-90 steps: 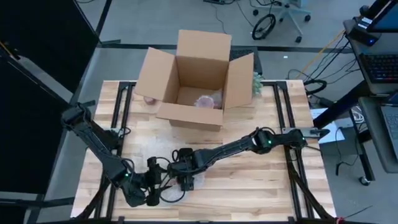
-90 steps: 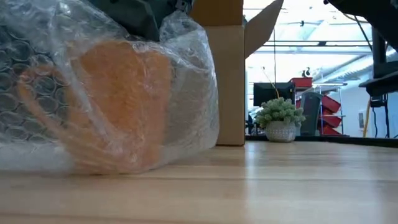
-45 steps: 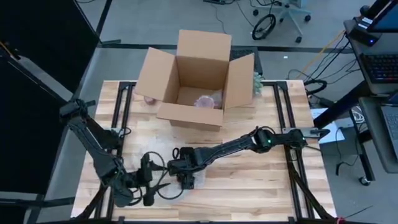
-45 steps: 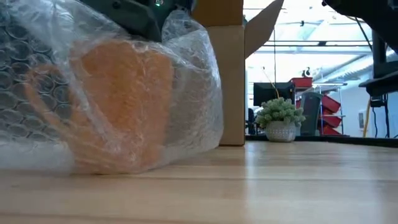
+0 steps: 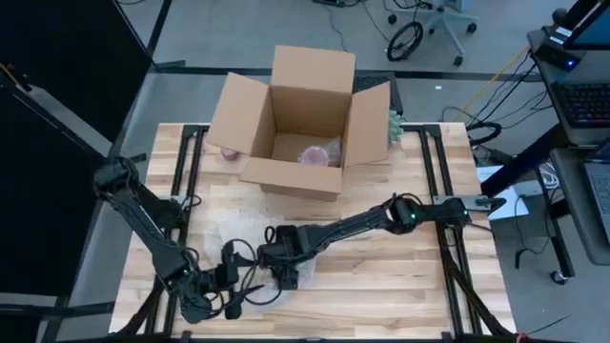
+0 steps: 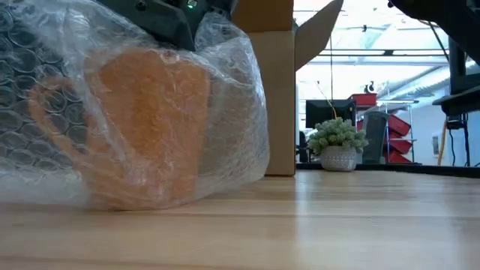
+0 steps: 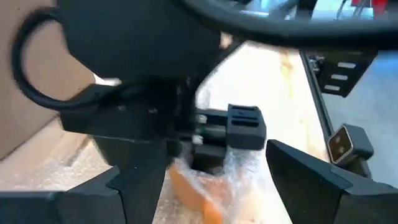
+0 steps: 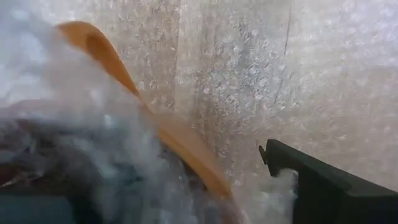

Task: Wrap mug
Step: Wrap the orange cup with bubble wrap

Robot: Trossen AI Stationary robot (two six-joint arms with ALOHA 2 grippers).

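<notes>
- The right gripper (image 5: 286, 275) is down on top of the orange mug (image 6: 146, 127), near the front of the desk (image 5: 400, 276); in the right wrist view one dark finger (image 8: 323, 186) shows beside the mug's rim with plastic bunched all round it, but whether the fingers are spread or pressed together I cannot tell.
- The left gripper (image 5: 233, 291) sits just beside the mug on the left, close to the desk's front edge, and its two fingers (image 7: 311, 180) are spread wide apart with the wrapped mug in view between them, pointing toward the mug and the right gripper.
- The mug stands upright on the desk, handle out to one side in the low view, draped loosely in bubble wrap (image 6: 232, 112) that covers it top and sides and trails onto the wood.
- The right arm reaches in a long diagonal from the right side of the desk; the left arm folds in from the left edge.
- Behind them, at the back of the desk, a cardboard box (image 5: 300, 124) stands with flaps open and a pale wrapped bundle (image 5: 315, 154) lying inside.
- A small potted plant (image 6: 336, 144) sits just beside the box's right flap.
</notes>
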